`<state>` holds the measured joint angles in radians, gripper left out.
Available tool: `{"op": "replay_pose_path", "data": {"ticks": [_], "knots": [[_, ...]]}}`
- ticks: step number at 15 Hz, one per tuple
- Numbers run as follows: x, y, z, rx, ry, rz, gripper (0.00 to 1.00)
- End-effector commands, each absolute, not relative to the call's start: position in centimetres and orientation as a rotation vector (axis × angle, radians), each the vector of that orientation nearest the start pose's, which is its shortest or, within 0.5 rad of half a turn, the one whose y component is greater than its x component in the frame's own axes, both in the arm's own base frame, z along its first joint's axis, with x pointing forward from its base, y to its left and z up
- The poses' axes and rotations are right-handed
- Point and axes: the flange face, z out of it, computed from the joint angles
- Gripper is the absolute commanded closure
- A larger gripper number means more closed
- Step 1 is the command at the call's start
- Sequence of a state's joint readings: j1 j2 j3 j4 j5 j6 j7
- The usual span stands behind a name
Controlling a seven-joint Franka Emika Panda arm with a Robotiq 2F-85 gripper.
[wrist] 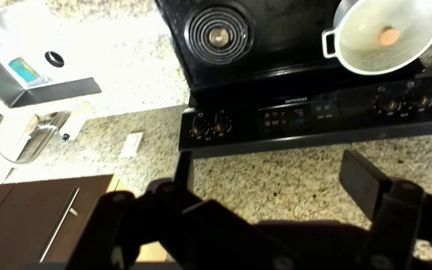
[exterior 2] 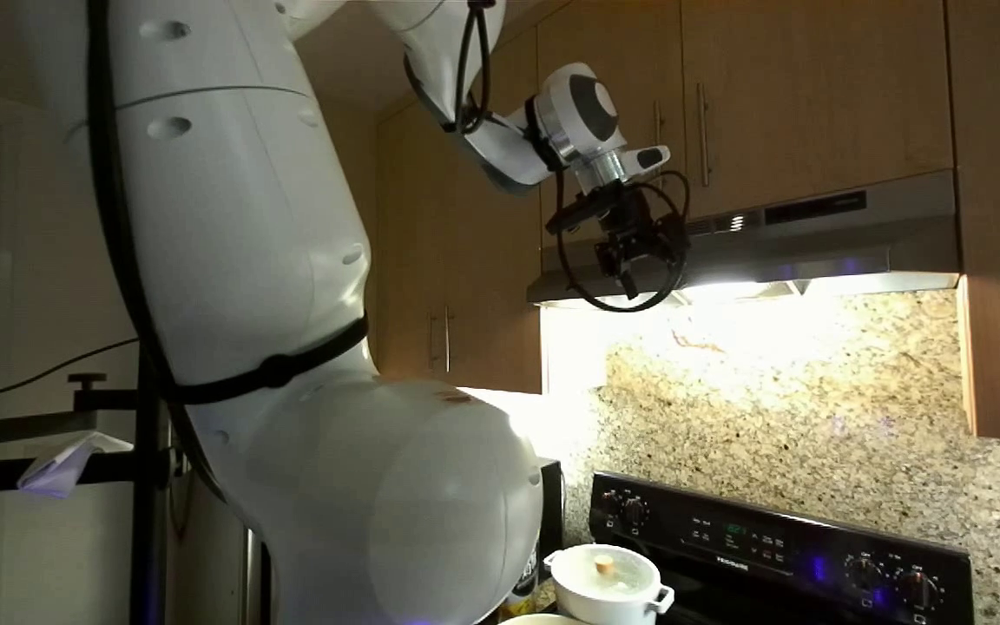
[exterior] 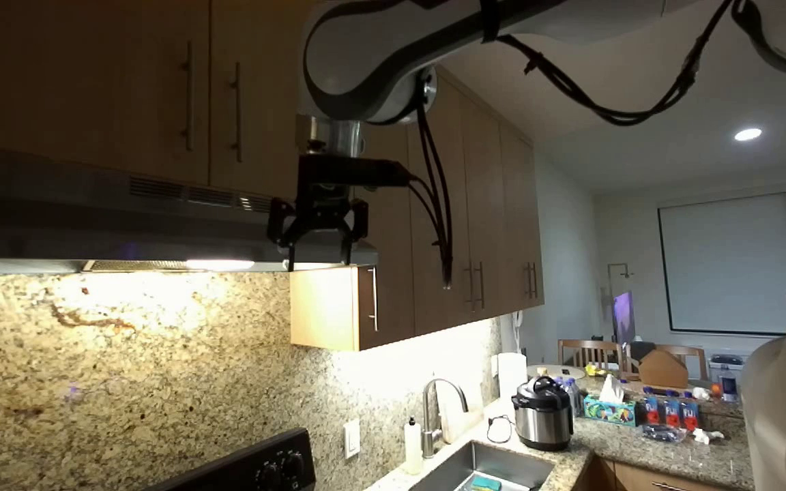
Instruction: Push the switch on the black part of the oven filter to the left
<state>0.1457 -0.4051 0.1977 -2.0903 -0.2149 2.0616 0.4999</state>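
Black two-fingered gripper, spread apart, hangs near the wide dark-grey metal range hood, the leftward push seemingly undone.

Both exterior views share hood, from below; wrist view looks down on stove.

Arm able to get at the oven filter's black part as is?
Likely yes: the tool looks near the oven filter, and in an exterior view nothing visible covers the black part.
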Motion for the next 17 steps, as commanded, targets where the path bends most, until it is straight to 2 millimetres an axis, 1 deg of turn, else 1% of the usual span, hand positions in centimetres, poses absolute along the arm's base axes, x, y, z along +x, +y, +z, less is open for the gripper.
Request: {"op": "replay_pose_path", "data": {"ticks": [1,2,4,5,8,9,10,11,17], "knots": [[40.0,15.6,58.7,-3.142,0.014,-0.523,0.0],[39.5,15.3,57.6,-3.149,-0.008,-0.476,0.0],[39.3,14.1,55.1,-3.171,-0.03,-0.397,0.0],[39.8,13.3,53.5,-3.217,-0.01,-0.374,0.0],[40.2,11.9,50.6,-3.247,-0.067,-0.282,0.0],[40.3,12.9,51.9,-3.232,-0.006,-0.314,0.0],[40.3,12.5,51.1,-3.238,-0.015,-0.287,0.0],[40.4,12.3,50.7,-3.241,-0.019,-0.273,0.0],[40.4,12.3,50.7,-3.241,-0.02,-0.27,0.0]]}}
